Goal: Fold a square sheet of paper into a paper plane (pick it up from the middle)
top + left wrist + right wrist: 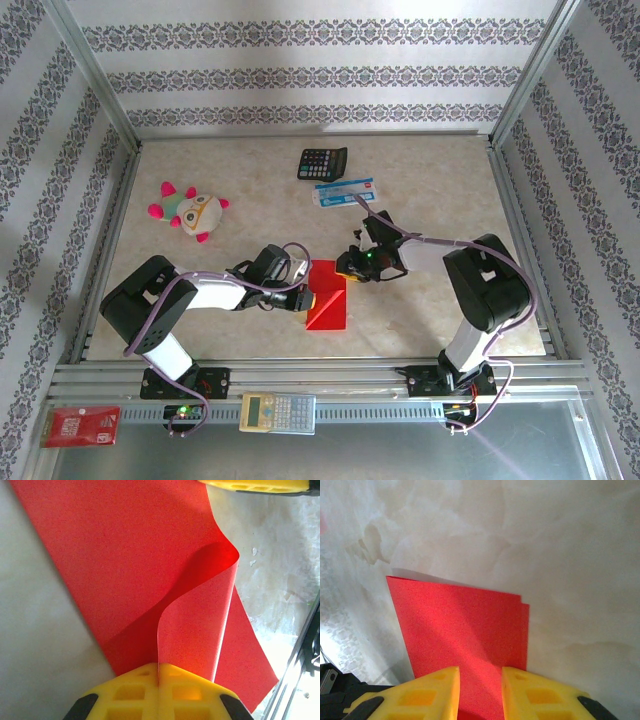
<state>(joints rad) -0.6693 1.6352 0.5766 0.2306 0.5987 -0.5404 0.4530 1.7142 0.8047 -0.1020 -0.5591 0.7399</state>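
Red paper (330, 308) on table (430, 190)

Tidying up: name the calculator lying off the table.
The pale calculator, on the near metal rail; the black calculator sits on the far tabletop.

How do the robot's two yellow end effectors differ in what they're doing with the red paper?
The left end effector is shut, pinching a curled-up flap of the red paper; the right end effector has its jaws apart, flat paper showing in the gap. In the top view the left one meets the sheet's left edge, the right one its far right corner. Both are yellow.
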